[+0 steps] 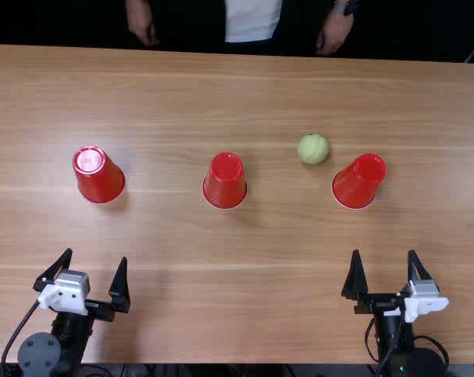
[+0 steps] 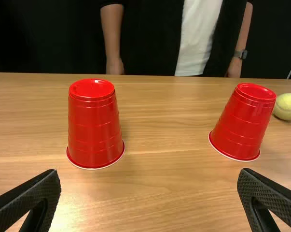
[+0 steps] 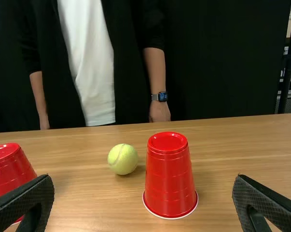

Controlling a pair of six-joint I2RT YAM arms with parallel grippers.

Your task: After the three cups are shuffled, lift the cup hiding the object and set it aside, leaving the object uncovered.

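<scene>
Light brown wood makes up the bench, with both arms stationed at its near edge. At the near left, the left fingers are spread wide apart and grasp nothing. At the near right, the right fingers are likewise released and hold nothing.

Ahead of the left fingers, well apart from them, stands the left cup, red and upside down with its rim on the bench. Near the bench's centre the middle cup sits in the same manner (the left wrist view shows it off to one side of the left cup, with the ball just past it). Ahead of the right fingers stands the right cup, also inverted. These three form a row across the bench, each well apart from its neighbour.

Uncovered on the wood lies the ball, yellow-green. It sits between the middle cup and the right cup, near the right cup but not touching it, and a little farther from the arms than the row.
</scene>
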